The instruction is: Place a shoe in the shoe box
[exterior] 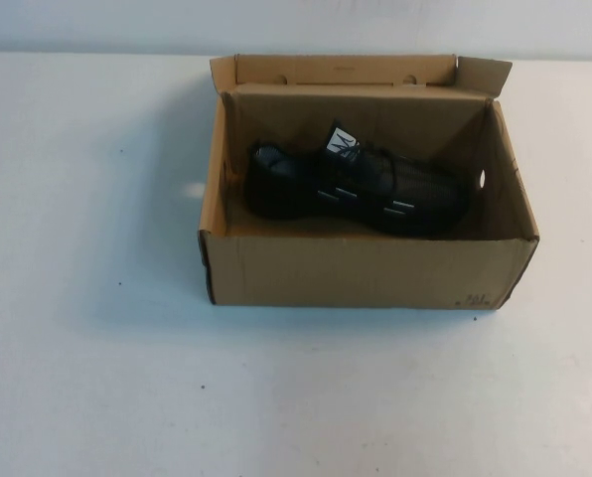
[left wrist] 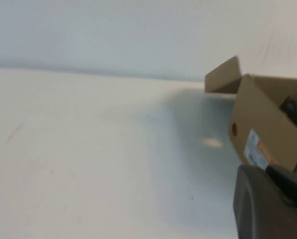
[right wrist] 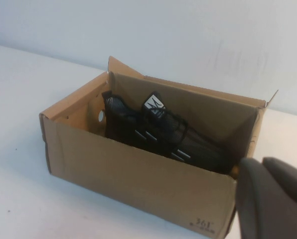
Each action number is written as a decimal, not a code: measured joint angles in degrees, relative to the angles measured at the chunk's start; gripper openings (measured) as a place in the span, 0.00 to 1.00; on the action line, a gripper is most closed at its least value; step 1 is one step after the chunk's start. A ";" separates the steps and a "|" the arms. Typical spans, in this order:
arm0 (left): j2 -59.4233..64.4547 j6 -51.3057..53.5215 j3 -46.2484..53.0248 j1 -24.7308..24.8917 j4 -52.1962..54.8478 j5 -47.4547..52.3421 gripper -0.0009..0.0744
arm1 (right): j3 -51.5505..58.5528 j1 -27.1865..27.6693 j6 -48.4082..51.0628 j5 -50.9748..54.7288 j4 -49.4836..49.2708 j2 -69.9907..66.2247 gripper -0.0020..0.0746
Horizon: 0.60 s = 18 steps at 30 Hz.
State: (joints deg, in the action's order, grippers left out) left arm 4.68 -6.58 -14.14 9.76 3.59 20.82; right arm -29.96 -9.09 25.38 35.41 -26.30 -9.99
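Shoe (right wrist: 161, 132) lies inside shoe box (right wrist: 133, 177); right gripper (right wrist: 270, 199) just beside box corner.

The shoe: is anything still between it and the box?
No. The shoe already lies inside the box. The left gripper and right gripper show only in their wrist views, outside the box.

Shoe (exterior: 351, 187) inside shoe box (exterior: 366, 273)

White table (exterior: 97, 378) and pale wall (exterior: 296, 25)
The table spreads left, right and near; the wall runs along its far edge.
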 joint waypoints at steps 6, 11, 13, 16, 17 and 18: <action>-4.93 -4.95 9.79 -0.16 2.73 -3.60 0.01 | 0.00 0.00 0.00 0.00 0.00 0.00 0.01; -5.21 -4.94 15.25 -0.25 2.97 -5.93 0.01 | 0.00 0.00 0.00 0.00 0.00 0.00 0.01; -5.30 -4.02 15.54 -0.25 2.97 -4.28 0.01 | 0.00 0.00 0.00 0.00 0.00 0.00 0.01; -5.30 0.00 15.54 -0.25 2.97 -0.27 0.01 | 0.00 0.00 0.00 0.00 -0.13 0.00 0.01; -5.30 1.43 15.64 -0.25 2.97 0.86 0.01 | 0.00 0.00 0.00 0.00 -0.13 0.00 0.01; -5.30 2.60 15.64 -0.25 2.97 1.41 0.01 | 0.00 0.00 0.00 0.00 -0.13 0.00 0.01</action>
State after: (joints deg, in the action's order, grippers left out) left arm -0.63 -3.99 1.50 9.51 6.56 22.23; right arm -29.96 -9.09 25.38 35.41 -26.43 -9.99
